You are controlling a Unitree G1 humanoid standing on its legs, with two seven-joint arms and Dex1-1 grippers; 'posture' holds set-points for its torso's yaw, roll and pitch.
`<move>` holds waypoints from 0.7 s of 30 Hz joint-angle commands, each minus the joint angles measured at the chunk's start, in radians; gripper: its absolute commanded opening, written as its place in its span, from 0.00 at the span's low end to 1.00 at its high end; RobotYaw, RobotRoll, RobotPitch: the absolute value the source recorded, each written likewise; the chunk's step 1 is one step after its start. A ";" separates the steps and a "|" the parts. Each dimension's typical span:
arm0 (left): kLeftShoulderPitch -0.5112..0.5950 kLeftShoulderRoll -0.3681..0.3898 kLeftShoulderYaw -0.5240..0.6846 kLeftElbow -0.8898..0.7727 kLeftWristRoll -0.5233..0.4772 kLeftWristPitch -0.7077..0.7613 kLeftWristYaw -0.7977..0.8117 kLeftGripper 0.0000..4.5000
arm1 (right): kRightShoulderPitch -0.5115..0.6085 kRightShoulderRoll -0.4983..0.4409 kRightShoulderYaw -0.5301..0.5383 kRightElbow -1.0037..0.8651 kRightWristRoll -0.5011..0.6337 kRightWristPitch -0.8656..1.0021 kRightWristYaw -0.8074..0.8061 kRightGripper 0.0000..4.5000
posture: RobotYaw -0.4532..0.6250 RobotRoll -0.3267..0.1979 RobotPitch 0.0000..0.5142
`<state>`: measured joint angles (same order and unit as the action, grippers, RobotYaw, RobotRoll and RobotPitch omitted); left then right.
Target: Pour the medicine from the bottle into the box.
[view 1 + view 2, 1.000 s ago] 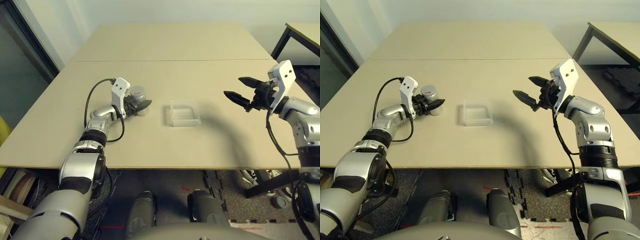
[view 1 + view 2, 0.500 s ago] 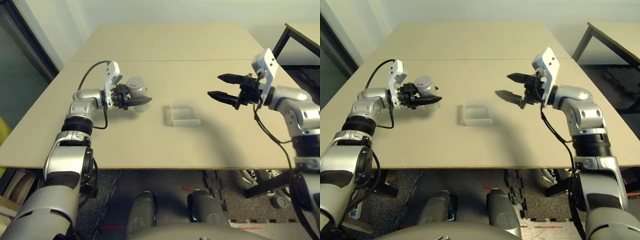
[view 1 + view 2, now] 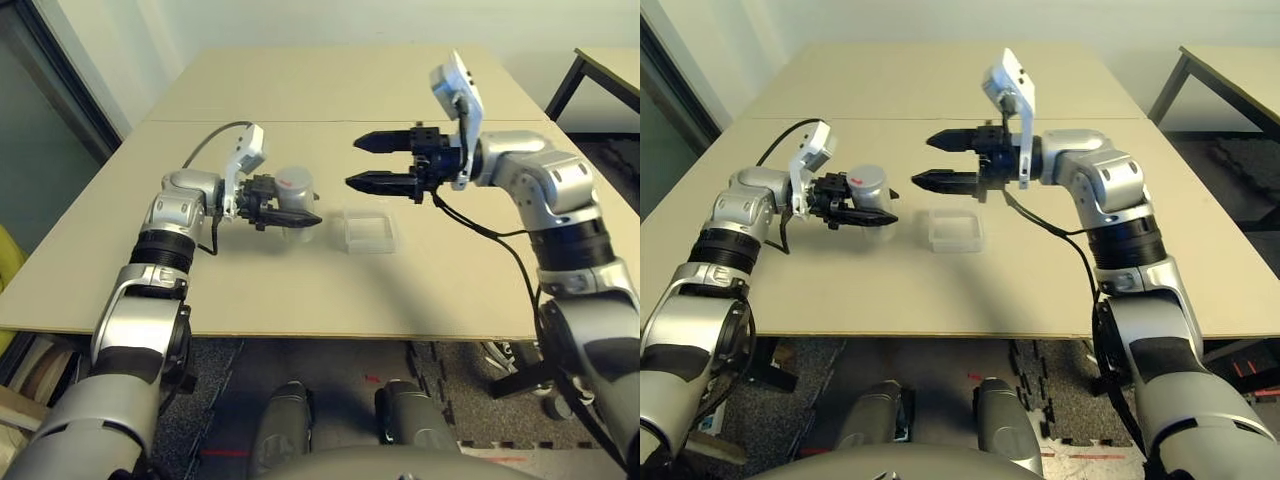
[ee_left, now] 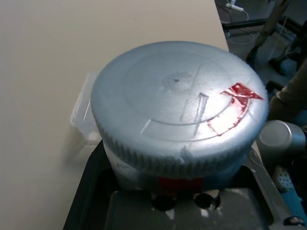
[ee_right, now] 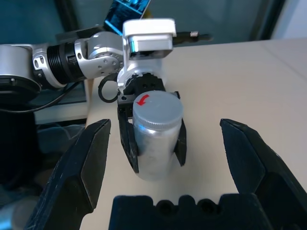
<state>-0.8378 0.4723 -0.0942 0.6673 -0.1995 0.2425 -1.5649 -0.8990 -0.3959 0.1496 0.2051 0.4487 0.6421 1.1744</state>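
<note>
I'm lifting the bottle point(image 3: 867, 190) off the bench point(image 3: 940, 80), left claw point(image 3: 862, 207) clamped round it. My wide-open right claw point(image 3: 937, 159) is swinging in toward its cap point(image 5: 156, 109), still screwed on.

no legible text, red arrow mark on bottle cap point(image 5: 142, 100)

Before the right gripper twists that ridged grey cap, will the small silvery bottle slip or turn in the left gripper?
Possibly. The small silvery cylindrical bottle looks smooth and round, so it may rotate between the left gripper fingers. The ridged grey cap should give the open right gripper decent purchase.
</note>
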 commanded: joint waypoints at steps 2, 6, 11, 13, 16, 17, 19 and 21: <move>0.016 -0.010 -0.017 -0.042 -0.016 0.009 -0.003 0.57 | -0.029 0.027 0.034 0.037 -0.024 -0.006 0.003 1.00 | 0.33 0.62 0.00; 0.020 -0.016 -0.019 -0.062 -0.023 0.013 0.000 0.57 | -0.032 0.049 0.057 0.067 -0.044 -0.014 0.005 1.00 | 0.33 0.62 0.00; 0.026 -0.024 -0.017 -0.079 -0.028 0.013 0.011 0.57 | -0.043 0.091 0.066 0.104 -0.070 -0.031 -0.007 1.00 | 0.33 0.62 0.00; 0.029 -0.027 -0.016 -0.087 -0.030 0.016 0.013 0.57 | -0.046 0.104 0.066 0.116 -0.077 -0.037 -0.008 1.00 | 0.34 0.62 0.00; 0.031 -0.028 -0.017 -0.092 -0.032 0.014 0.017 0.57 | -0.052 0.121 0.067 0.137 -0.087 -0.048 -0.012 1.00 | 0.34 0.62 0.00; 0.031 -0.030 -0.016 -0.094 -0.035 0.015 0.019 0.57 | -0.053 0.126 0.067 0.142 -0.089 -0.052 -0.013 1.00 | 0.34 0.62 0.00; 0.031 -0.034 -0.015 -0.098 -0.040 0.018 0.022 0.57 | -0.055 0.134 0.065 0.149 -0.091 -0.057 -0.017 1.00 | 0.34 0.62 0.00; 0.031 -0.034 -0.018 -0.099 -0.042 0.018 0.025 0.57 | -0.058 0.142 0.062 0.156 -0.091 -0.061 -0.019 1.00 | 0.34 0.62 0.00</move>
<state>-0.8130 0.4413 -0.1001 0.5937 -0.2330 0.2563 -1.5428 -0.9355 -0.2560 0.2129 0.3541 0.3678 0.5905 1.1604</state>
